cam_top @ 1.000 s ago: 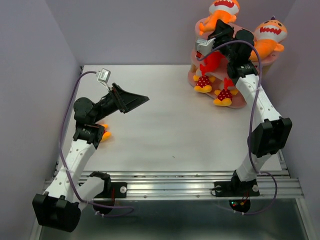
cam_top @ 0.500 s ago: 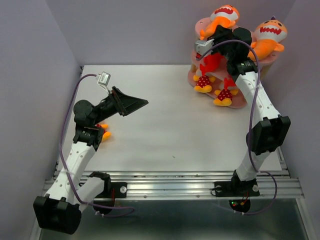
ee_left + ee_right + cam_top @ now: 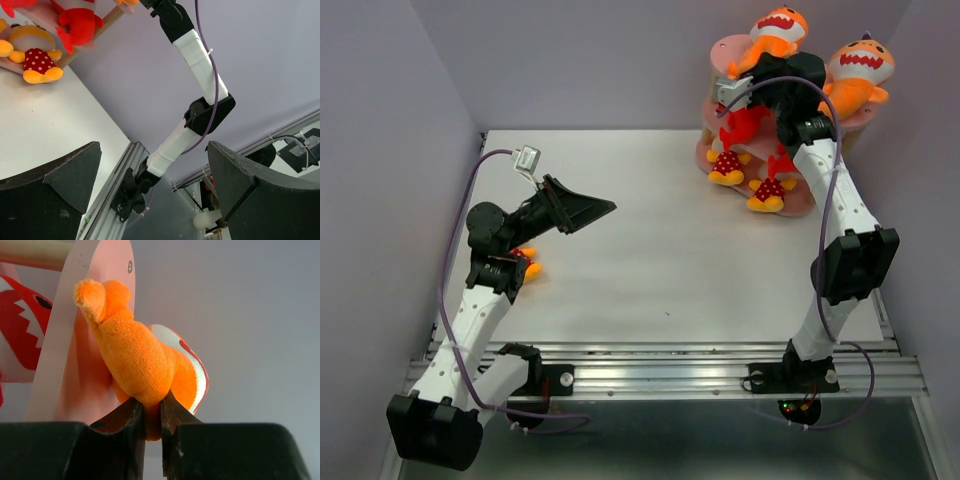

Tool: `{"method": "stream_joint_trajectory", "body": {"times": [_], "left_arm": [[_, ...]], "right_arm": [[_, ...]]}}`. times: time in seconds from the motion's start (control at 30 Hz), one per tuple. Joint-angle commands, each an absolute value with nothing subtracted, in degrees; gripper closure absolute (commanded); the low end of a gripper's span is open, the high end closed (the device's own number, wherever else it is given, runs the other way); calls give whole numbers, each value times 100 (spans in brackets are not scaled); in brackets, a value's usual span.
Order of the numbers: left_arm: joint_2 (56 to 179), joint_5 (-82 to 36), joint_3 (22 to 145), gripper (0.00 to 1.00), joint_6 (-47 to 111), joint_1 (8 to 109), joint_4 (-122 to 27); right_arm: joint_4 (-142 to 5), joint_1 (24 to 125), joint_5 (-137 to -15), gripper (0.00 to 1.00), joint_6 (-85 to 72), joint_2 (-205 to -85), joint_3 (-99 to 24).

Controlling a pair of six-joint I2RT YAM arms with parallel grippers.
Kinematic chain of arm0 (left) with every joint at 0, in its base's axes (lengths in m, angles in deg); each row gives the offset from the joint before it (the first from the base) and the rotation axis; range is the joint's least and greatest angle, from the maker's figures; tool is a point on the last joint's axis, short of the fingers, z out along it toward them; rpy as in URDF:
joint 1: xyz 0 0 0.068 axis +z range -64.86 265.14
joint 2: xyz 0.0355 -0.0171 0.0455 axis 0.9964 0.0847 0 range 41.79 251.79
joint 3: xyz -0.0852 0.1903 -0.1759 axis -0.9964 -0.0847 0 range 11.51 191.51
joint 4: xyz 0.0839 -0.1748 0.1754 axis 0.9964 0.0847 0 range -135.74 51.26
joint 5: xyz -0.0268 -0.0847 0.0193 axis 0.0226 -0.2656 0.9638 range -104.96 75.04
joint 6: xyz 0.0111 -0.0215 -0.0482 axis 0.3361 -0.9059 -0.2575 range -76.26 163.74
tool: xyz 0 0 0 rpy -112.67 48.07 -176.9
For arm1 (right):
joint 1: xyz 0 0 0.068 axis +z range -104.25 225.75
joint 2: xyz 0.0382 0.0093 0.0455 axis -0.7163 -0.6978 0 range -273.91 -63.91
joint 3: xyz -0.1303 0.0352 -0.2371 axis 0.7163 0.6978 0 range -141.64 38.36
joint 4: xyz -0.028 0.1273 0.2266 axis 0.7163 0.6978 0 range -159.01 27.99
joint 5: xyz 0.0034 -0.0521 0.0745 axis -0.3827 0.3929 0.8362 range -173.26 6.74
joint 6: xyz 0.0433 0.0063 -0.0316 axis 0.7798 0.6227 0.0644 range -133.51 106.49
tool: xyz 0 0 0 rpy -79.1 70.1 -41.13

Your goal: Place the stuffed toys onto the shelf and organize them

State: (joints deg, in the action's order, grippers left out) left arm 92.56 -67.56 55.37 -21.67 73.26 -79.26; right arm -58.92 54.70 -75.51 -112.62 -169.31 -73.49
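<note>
The pink shelf [image 3: 719, 50] stands at the far right corner. My right gripper [image 3: 761, 68] is shut on an orange shark [image 3: 772, 33] and holds it at the top board; in the right wrist view the gripper [image 3: 152, 412] pinches the shark's underside [image 3: 135, 360] beside the pink board [image 3: 85, 340]. A second orange shark [image 3: 858, 72] sits on the shelf's right side. A red shark [image 3: 745, 125] lies on the middle board. Two yellow-orange figures [image 3: 727, 165] [image 3: 768, 193] sit on the bottom board. A third figure [image 3: 527, 263] lies under my left arm. My left gripper [image 3: 605, 207] is open and empty above the table.
Grey walls close in the table on the left, back and right. The left wrist view looks between its fingers [image 3: 60, 185] at my right arm [image 3: 195, 55], a figure [image 3: 32, 62] and a red shark [image 3: 75, 22]. A metal rail [image 3: 660, 375] runs along the near edge.
My right gripper has carried the orange shark down, over the top board. The left arm has barely moved.
</note>
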Motion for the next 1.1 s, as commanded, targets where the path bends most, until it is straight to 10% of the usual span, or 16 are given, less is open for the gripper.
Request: {"method": "stream_joint_trajectory", "body": {"times": [0.0, 1.07], "left_arm": [[9180, -6910, 5563, 1, -2156, 7345, -8283], [9092, -6936, 5387, 1, -2455, 7345, -8591]], "right_arm": [[-5934, 5445, -7543, 80, -11256, -16604, -7221], [-6409, 5445, -7245, 8, -11476, -15646, -6016]]}}
